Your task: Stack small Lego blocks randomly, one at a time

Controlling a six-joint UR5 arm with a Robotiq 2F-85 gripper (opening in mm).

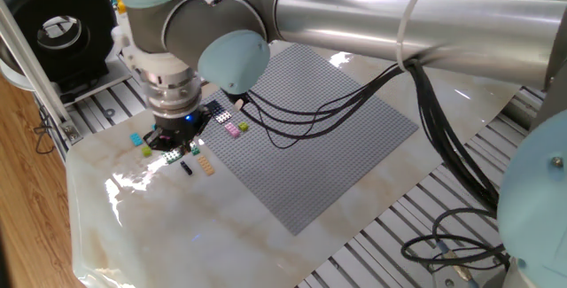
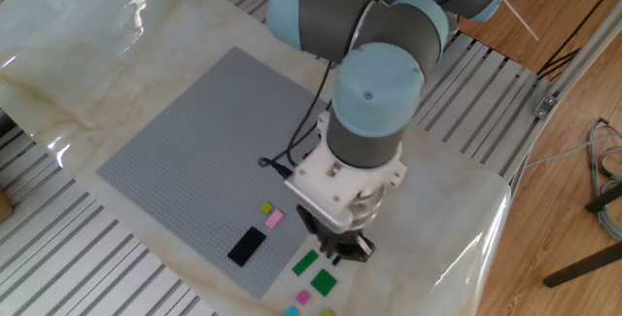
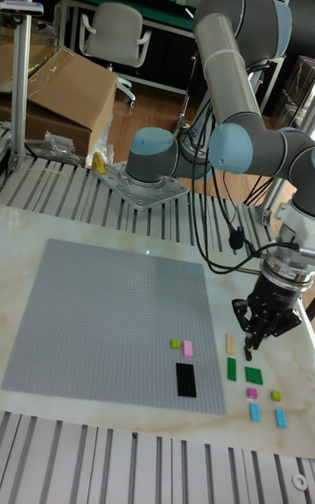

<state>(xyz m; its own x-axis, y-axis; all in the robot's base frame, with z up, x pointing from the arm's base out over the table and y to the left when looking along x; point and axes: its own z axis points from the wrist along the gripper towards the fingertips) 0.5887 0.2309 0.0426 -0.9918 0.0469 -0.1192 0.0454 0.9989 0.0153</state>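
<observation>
My gripper (image 1: pixel 174 140) hangs just above the marble near the baseplate's corner, over the loose small Lego blocks. Its dark fingers bunch together, and no view shows their gap or anything between them. Beside it lie a tan block (image 1: pixel 205 166), a tiny black piece (image 1: pixel 186 168), a cyan block (image 1: pixel 135 138) and a lime block (image 1: pixel 146 149). In the tall fixed view the gripper (image 3: pixel 255 339) is right of the tan block (image 3: pixel 230 343), above two green blocks (image 3: pixel 232 369) (image 3: pixel 254 374). A pink block (image 2: pixel 274 219), a lime block (image 2: pixel 266 208) and a black block (image 2: pixel 246 246) sit on the baseplate.
The large grey studded baseplate (image 1: pixel 301 128) covers the table's middle. Slotted aluminium rails (image 2: pixel 87 258) border the marble slab. The arm's cables (image 1: pixel 292 133) droop across the baseplate. A black spool (image 1: pixel 58 31) stands beyond the table's left edge. More pink, lime and cyan blocks (image 3: pixel 255 412) lie by the front edge.
</observation>
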